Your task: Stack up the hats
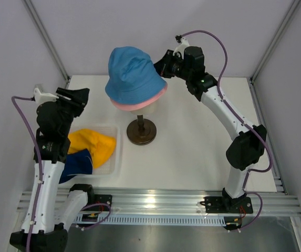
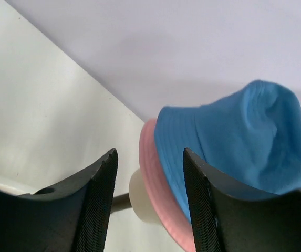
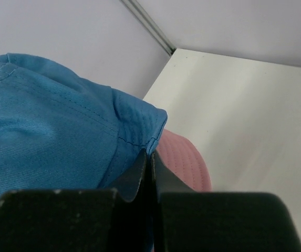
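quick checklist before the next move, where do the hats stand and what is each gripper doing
1. Light blue hat sits over the pink hat on the head form: ok.
2. Right gripper let go of the blue brim: not ok, its jaws are shut on the brim's edge.
3. Left gripper open and empty: ok, it holds nothing and stands off from the stack.
4. Yellow hat and navy hat waiting in the clear tray: ok, though the left arm partly covers the navy one.
5. Blue hat pulled down evenly all round: cannot tell, its far side is hidden.
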